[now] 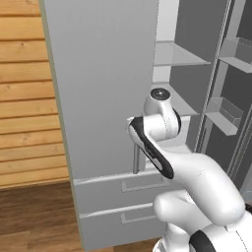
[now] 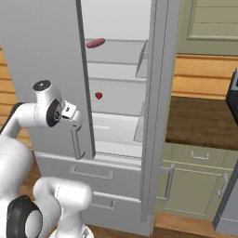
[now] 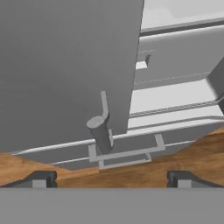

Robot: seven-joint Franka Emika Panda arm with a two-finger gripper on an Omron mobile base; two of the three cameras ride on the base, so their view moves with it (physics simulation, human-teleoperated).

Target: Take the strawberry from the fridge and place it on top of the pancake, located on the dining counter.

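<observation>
The fridge stands with its left door shut and its right door swung open. On a white middle shelf inside lies the strawberry, tiny and bright red. My gripper is open and holds nothing. It hangs in front of the shut left door, by that door's vertical bar handle, left of the strawberry and lower, outside the fridge. In the right base view my hand is just above the handle. The pancake and the dining counter are out of view.
A paler pinkish oval lump lies on the shelf above. Two drawers sit under the doors. The open door carries bins on its inner side. A brown-topped counter with olive cabinets stands to the right; wood floor lies below.
</observation>
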